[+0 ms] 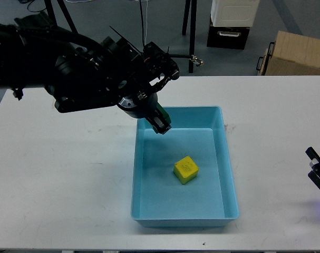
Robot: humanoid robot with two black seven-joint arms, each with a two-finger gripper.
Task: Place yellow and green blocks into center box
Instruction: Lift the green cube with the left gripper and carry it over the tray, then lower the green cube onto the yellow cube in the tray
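The yellow block [185, 169] lies on the floor of the light-blue tray [178, 220], near its middle, with a faint mark on its top face. My left gripper [159, 121] hangs over the tray's back left corner, pointing down. It is shut on the dark green block [161, 112], of which only a sliver shows between the fingers, held above the tray floor. My right gripper [317, 169] is low at the right edge of the view, over the white table, open and empty, well away from the tray.
A tan wooden cabinet [295, 52] and a white-and-black bin [231, 23] stand on the floor behind the table's far edge. A black stand leg [191, 37] rises behind the table. The white table [65, 179] spreads to the left and right of the tray.
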